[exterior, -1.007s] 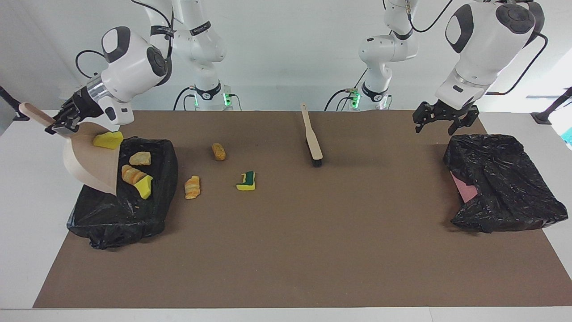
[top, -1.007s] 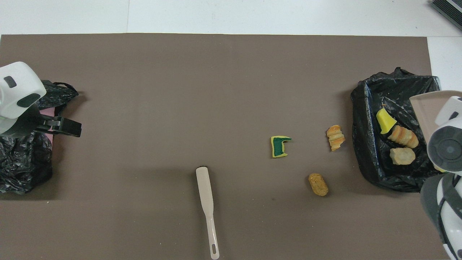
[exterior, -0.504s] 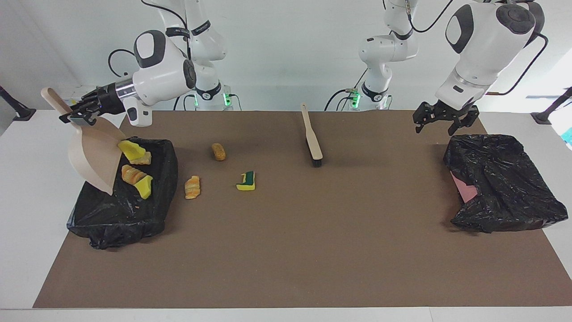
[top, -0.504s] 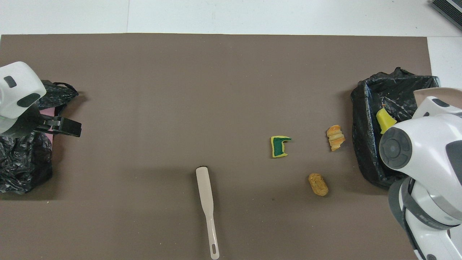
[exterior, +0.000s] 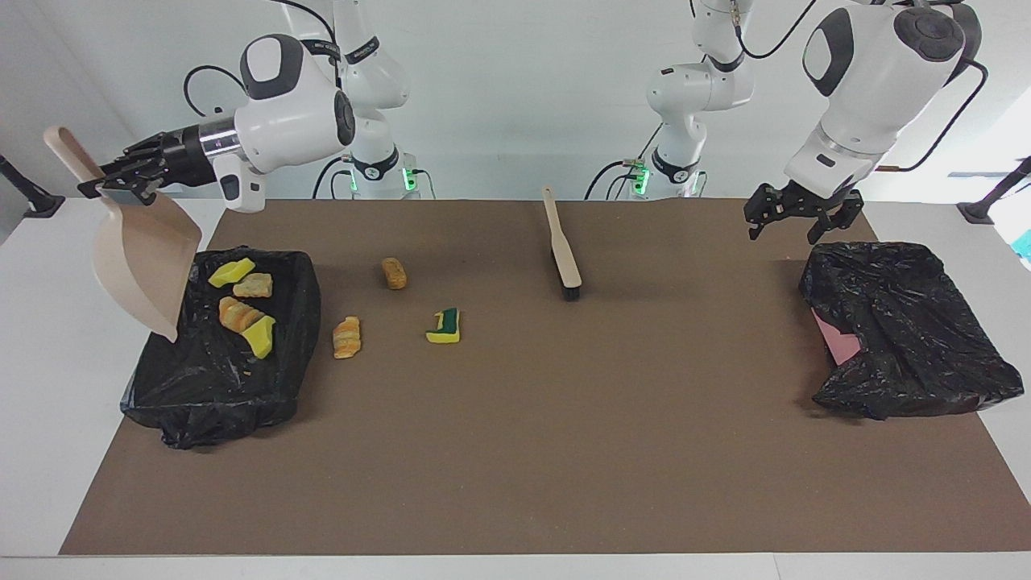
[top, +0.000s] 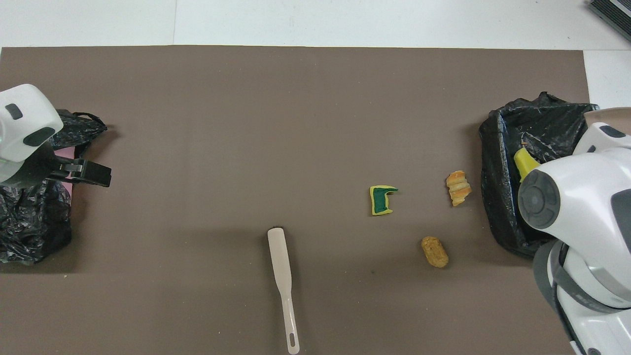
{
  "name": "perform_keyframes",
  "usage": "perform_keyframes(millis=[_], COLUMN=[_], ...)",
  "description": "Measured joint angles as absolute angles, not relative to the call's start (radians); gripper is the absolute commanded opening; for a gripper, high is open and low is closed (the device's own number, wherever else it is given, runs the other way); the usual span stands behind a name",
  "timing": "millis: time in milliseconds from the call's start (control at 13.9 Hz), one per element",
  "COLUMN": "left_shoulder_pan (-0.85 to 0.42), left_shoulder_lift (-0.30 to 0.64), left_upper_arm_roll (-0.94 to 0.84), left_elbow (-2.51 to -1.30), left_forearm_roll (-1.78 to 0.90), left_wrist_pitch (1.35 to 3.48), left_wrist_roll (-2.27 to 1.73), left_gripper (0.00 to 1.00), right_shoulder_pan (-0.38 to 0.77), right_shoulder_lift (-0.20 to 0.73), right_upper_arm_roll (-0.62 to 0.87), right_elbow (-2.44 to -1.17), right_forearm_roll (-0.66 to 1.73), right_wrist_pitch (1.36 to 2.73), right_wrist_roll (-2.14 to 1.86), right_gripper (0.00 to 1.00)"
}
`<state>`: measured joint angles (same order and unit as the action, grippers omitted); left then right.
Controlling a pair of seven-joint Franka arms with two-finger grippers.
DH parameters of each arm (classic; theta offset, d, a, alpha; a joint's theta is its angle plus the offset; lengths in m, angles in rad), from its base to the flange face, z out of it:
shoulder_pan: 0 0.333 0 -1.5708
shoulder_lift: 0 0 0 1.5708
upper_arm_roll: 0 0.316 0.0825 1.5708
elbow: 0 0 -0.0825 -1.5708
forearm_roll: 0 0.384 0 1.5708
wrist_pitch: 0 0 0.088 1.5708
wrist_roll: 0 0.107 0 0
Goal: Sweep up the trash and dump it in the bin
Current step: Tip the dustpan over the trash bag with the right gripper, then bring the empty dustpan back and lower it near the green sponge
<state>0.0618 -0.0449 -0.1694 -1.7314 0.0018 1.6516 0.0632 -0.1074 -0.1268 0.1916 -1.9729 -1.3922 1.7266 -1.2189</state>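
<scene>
My right gripper point(exterior: 117, 184) is shut on the handle of the beige dustpan point(exterior: 143, 258). The pan hangs tilted, mouth down, over the outer edge of the black-bagged bin point(exterior: 304, 322) at the right arm's end. Several trash pieces lie in the bin, among them a yellow sponge point(exterior: 231, 271) and a bread lump point(exterior: 254, 284). Three scraps lie on the brown mat: a tan lump point(exterior: 394, 273), a croissant-like piece point(exterior: 347, 337) and a green-backed sponge point(exterior: 444, 325). The left gripper point(exterior: 783, 232) hangs open and holds nothing, waiting over the other bag.
The beige brush point(exterior: 563, 251) lies on the mat near the robots, about mid-table. A second crumpled black bag point(exterior: 902, 330) with a pink patch point(exterior: 834, 337) sits at the left arm's end. White table borders the mat point(exterior: 564, 451).
The right arm lifted the dustpan up and outward from the bin. The yellow sponge that lay on the pan has slid into the bin. The left arm has not moved.
</scene>
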Motion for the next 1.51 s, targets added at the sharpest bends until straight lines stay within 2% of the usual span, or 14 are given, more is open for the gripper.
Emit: perform_keyframes(millis=[288, 504, 792, 1007, 1223, 1511], left_shoulder_pan=[0.062, 0.062, 0.062, 0.062, 0.062, 0.062], left_shoulder_lift=[-0.045, -0.045, -0.045, -0.045, -0.045, -0.045], left_upper_arm_roll=[-0.169, -0.169, -0.169, -0.169, -0.169, -0.169], left_elbow=[-1.731, -1.731, -1.731, -1.731, -1.731, -1.731], left_forearm_roll=[0.002, 0.002, 0.002, 0.002, 0.002, 0.002], left_wrist_pitch=[1.652, 1.652, 1.652, 1.652, 1.652, 1.652], left_wrist_roll=[0.063, 0.063, 0.063, 0.063, 0.063, 0.063], left_gripper=[1.0, 1.0, 1.0, 1.0, 1.0, 1.0], right_shoulder_pan=[-0.078, 0.016, 0.177, 0.279, 0.325, 0.343], right_shoulder_lift=[-0.004, 0.121, 0.226, 0.359, 0.461, 0.51], right_upper_arm_roll=[0.192, 0.195, 0.198, 0.199, 0.201, 0.202], right_elbow=[-1.756, -1.561, -1.404, -1.217, -1.11, -1.059], right_forearm_roll=[-1.205, -1.049, -0.896, -0.817, -0.66, -0.448], right_wrist_pitch=[1.663, 1.529, 1.412, 1.324, 1.314, 1.399], right_wrist_roll=[-1.283, -1.224, -0.923, -0.723, -0.398, -0.008], right_gripper=[0.0, 0.0, 0.0, 0.0, 0.0, 0.0])
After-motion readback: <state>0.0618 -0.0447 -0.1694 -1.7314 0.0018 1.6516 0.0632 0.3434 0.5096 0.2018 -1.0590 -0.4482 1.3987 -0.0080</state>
